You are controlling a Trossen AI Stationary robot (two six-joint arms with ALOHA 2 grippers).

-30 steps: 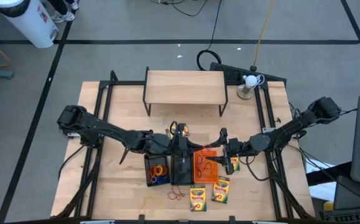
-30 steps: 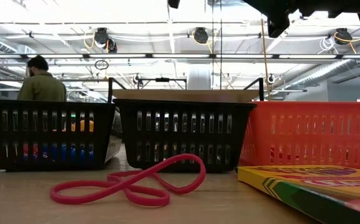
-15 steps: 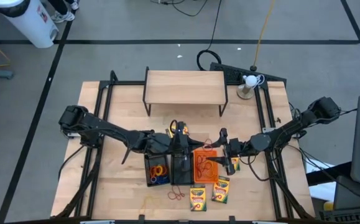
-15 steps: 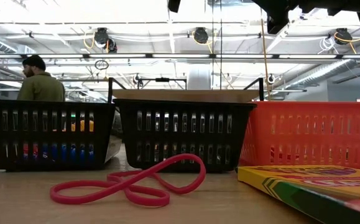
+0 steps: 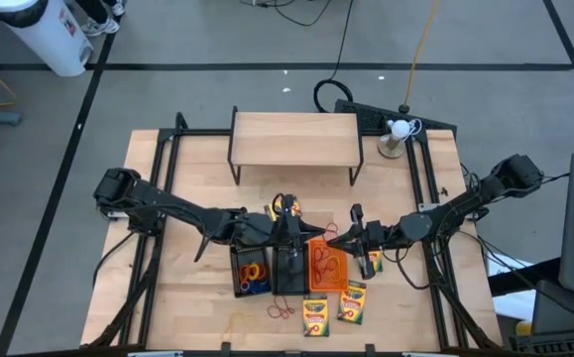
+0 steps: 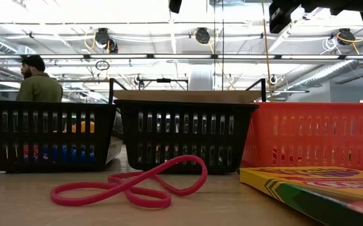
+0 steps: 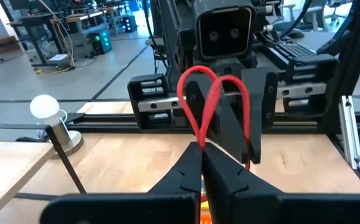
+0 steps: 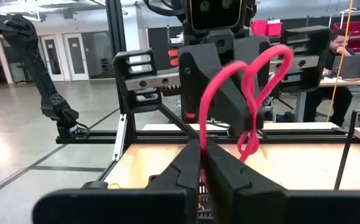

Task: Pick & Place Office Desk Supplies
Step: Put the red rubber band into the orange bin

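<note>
My left gripper is shut on a red rubber band above the far end of the orange tray. My right gripper is shut on the same red rubber band above the orange tray. The two grippers face each other. The left black tray holds several coloured bands. Another red band lies flat on the table near the front edge and also shows in the low view. Four crayon boxes lie flat on the table. My left gripper pinches the red band at one point of its loop between its two fingertips, coming about level from the table's left. The band's twisted loop stands up past the fingertips, clear of the tray. My right gripper pinches the same red band at one point of its loop between its two fingertips, coming about level from the table's right. The band's loops stand up past the fingertips, clear of the orange tray.
A light wooden shelf stands at the far middle of the table. A white ball on a stand is at the far right. A person shows in the room behind the table.
My right gripper has closed on the red band over the orange tray. My left gripper has kept still.
</note>
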